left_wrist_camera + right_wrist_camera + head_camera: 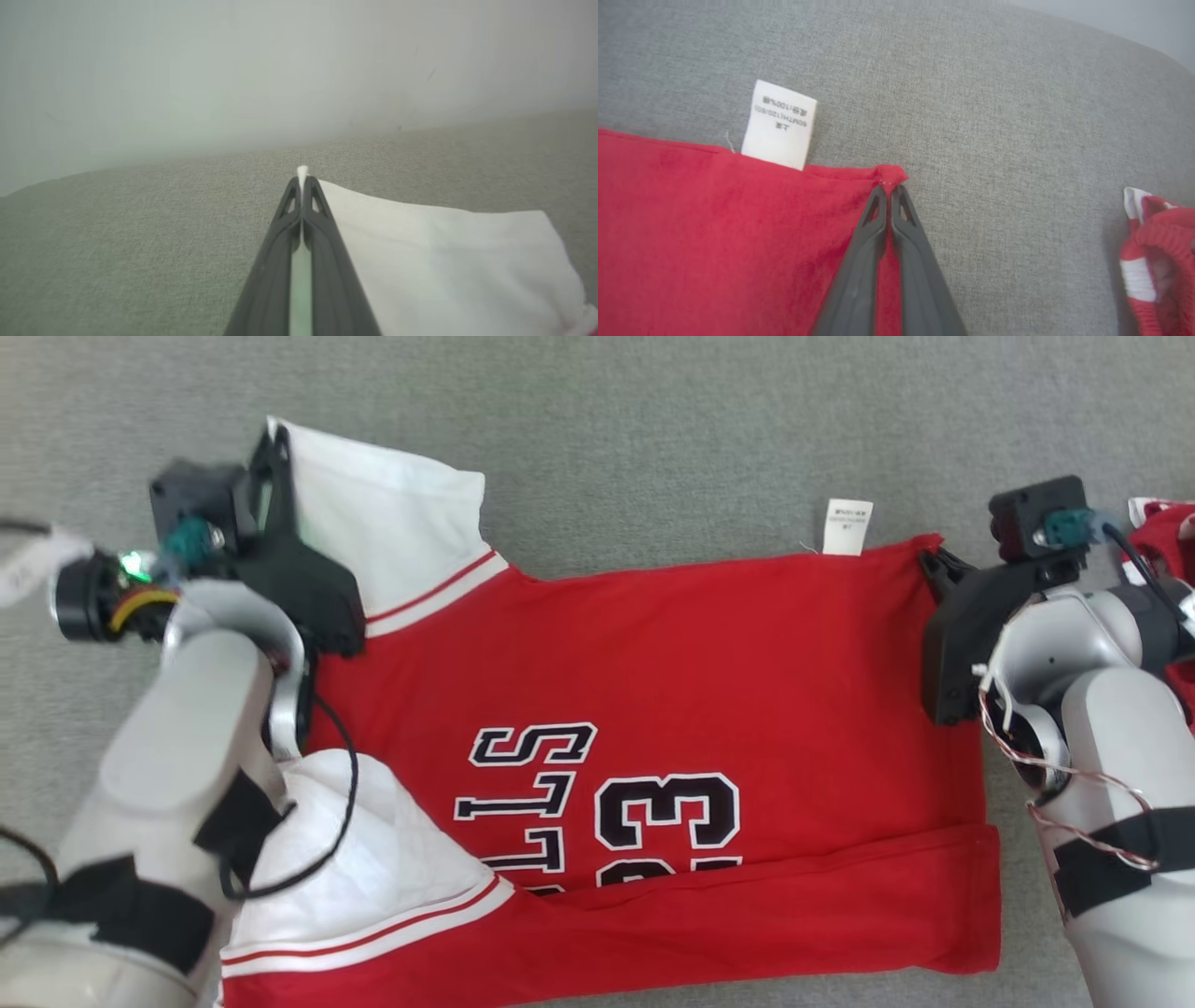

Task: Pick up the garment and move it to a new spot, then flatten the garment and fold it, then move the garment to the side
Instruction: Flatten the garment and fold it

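**Both grippers pinch the far corners of a red jersey laid out flat**

A red garment (653, 672) with white sleeves lies spread on a grey fabric surface (653, 420) in the middle of the head view. Its long axis runs from 9 o'clock to 3 o'clock. The sleeves and shoulders point toward 9 o'clock and the hem toward 3 o'clock, so the black-and-white lettering and number sit sideways. The near edge, at 6 o'clock, is already folded over and covers part of the number.

The left gripper (271, 443), at 10 o'clock, is closed tight on the far corner of one white sleeve, and a sliver of white cloth shows between its fingers. The right gripper (931, 562), at 2 o'clock, is closed on the far hem corner, with a nub of red cloth poking past its tips. A white care label (848, 526) sticks out from the far edge nearby.

Holding both ends of the same far edge probably keeps it taut and straight, ready to be carried toward 6 o'clock for the next fold.

A separate red-and-white knitted item (1153, 252) lies apart at 3 o'clock.
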